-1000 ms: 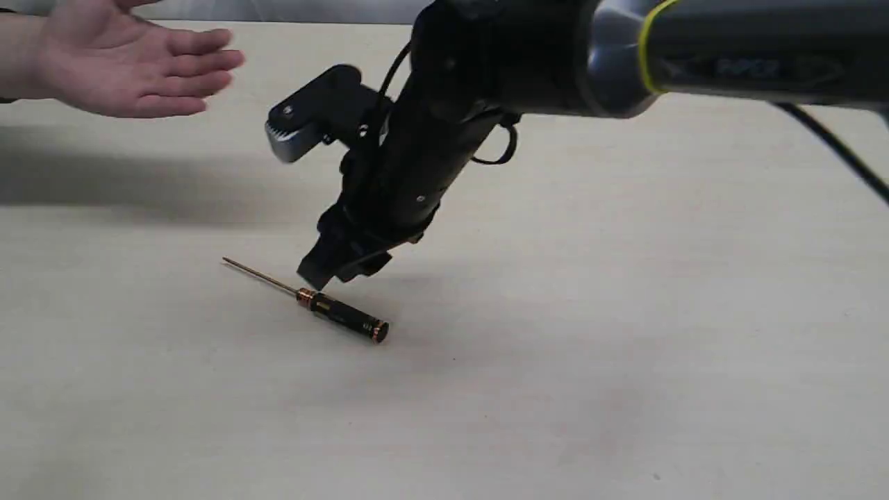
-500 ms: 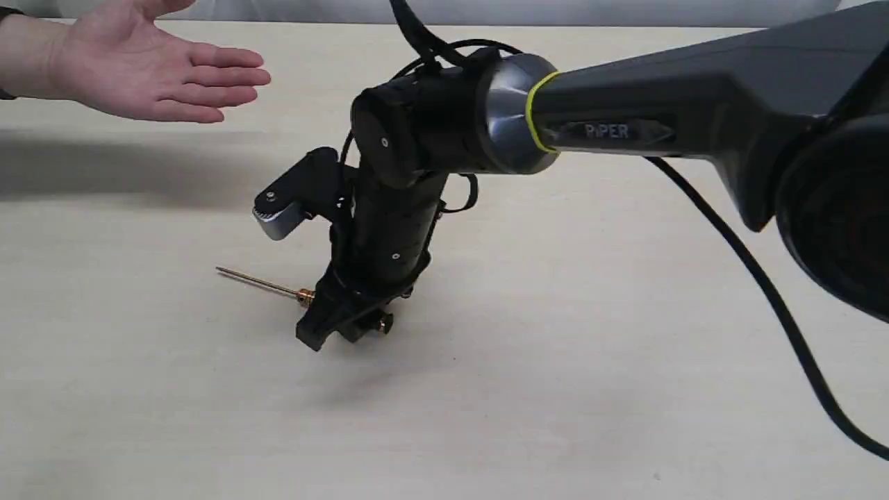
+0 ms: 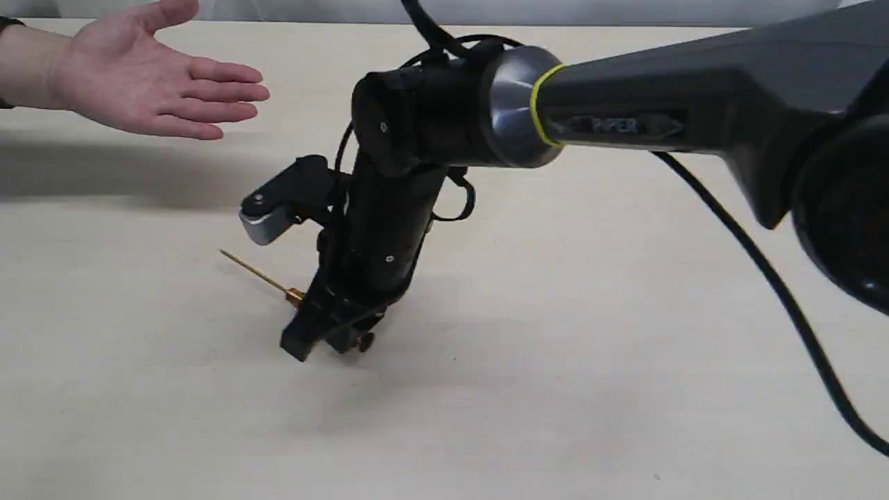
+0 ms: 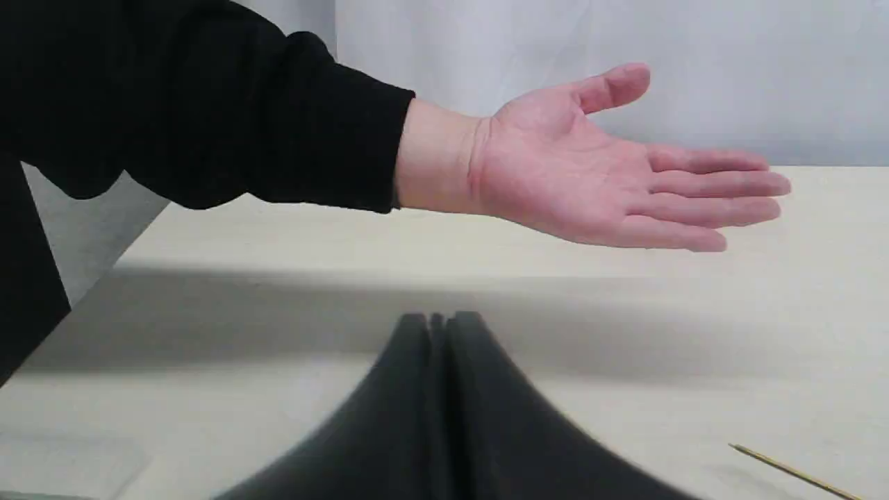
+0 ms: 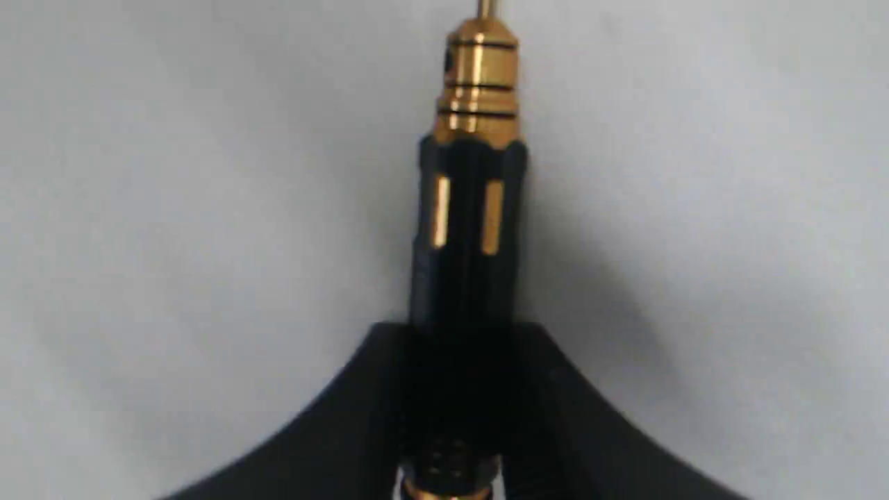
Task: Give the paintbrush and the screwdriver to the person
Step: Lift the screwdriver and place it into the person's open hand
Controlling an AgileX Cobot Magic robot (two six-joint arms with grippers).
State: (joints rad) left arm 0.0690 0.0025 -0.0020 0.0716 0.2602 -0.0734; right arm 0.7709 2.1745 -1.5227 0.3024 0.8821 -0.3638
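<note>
The screwdriver (image 3: pixel 258 273) is low over the table, its thin brass shaft pointing left and its black handle mostly hidden by my right gripper (image 3: pixel 323 340). In the right wrist view that gripper (image 5: pixel 458 389) is shut on the screwdriver's (image 5: pixel 469 208) handle near the end ring, with the gold collar sticking out in front. The person's hand (image 3: pixel 142 83) is held open, palm up, at the far left above the table. My left gripper (image 4: pixel 437 326) is shut and holds nothing, below the hand (image 4: pixel 590 167). The paintbrush is out of view.
The pale table (image 3: pixel 555 389) also carries a pale flat thing, at the near left corner of the left wrist view. The right arm's forearm and its black cable (image 3: pixel 764 278) cross the right half of the exterior view. The person's black sleeve (image 4: pixel 208 111) fills a corner of the left wrist view.
The right gripper has come down over the screwdriver's handle and shut on it. The shaft now slants more steeply. The person's hand has shifted slightly.
</note>
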